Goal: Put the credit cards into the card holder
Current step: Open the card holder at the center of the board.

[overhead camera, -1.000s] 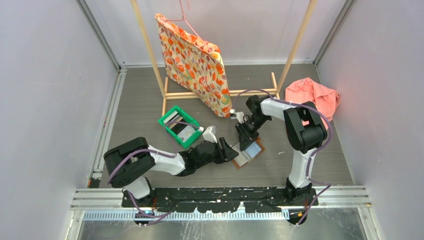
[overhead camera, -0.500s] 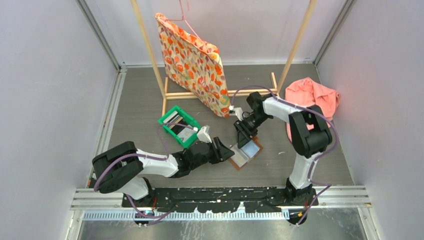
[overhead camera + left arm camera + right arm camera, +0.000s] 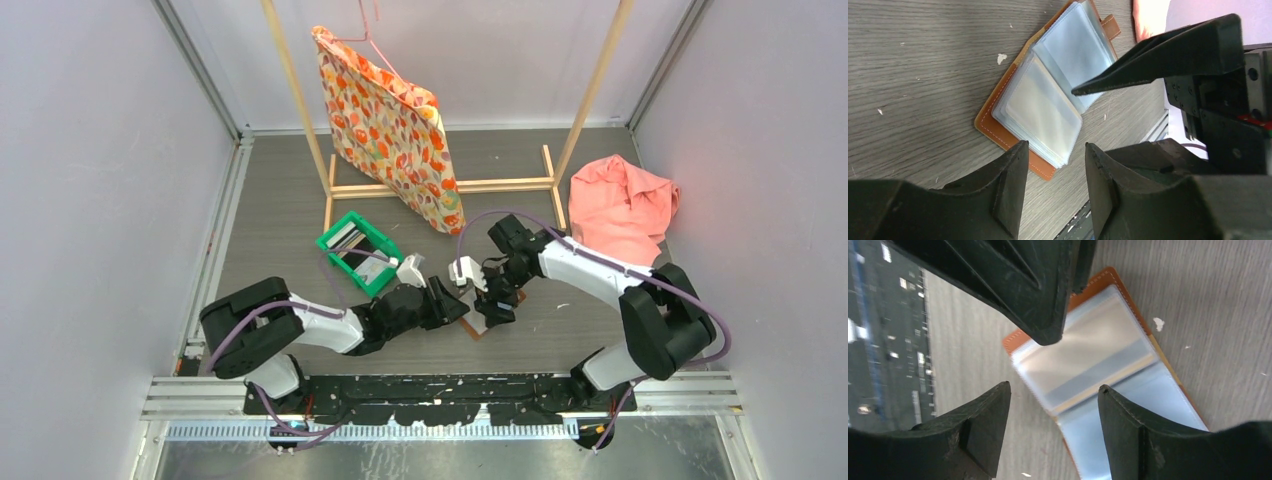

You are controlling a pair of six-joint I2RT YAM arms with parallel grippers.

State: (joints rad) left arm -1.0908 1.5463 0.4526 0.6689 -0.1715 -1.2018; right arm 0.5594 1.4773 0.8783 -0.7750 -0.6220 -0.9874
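Hanging well behind the card holder [image 3: 1040,107] is a flowery bag [image 3: 390,130], and the green bin [image 3: 327,243] off to its left holds the credit cards [image 3: 360,262], a dark-grey jumble I can't count. Holder lies open, mostly hidden from above by the right gripper [image 3: 1054,390], jaws wide and empty right over its clear sleeves. Left gripper [image 3: 1055,150], also parted and empty, sits just beside its edge; can't tell if any sleeve has a card.
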